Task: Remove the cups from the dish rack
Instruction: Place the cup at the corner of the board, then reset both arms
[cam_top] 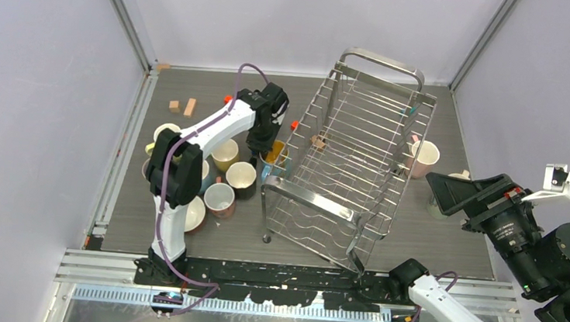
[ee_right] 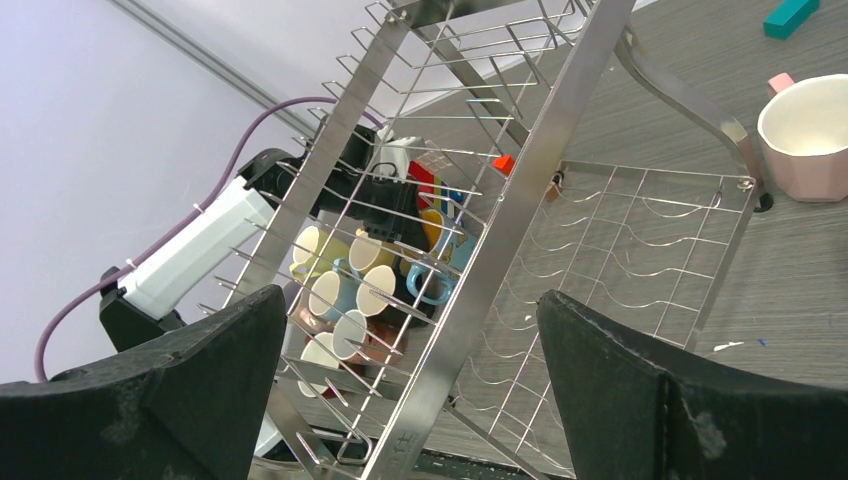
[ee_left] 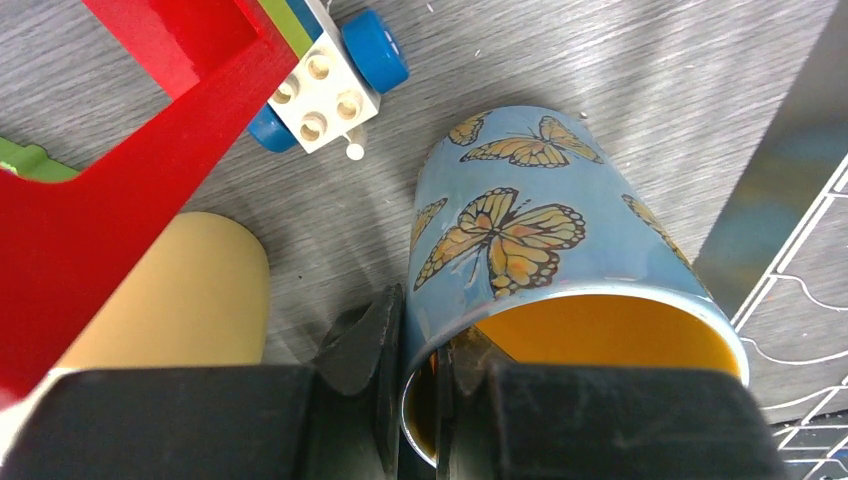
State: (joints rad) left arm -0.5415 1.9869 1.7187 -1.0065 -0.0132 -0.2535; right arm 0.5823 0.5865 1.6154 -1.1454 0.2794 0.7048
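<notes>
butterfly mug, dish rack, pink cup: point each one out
butterfly mug (ee_left: pixel 520 230), left wrist view, blue outer wall
dish rack (ee_right: pixel 503 250), right wrist view, broad steel frame bar
pink cup (ee_right: pixel 800 183), right wrist view, pink outer wall

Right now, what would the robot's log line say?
left gripper: shut on butterfly mug rim | right gripper: open | dish rack: no cups inside
</notes>
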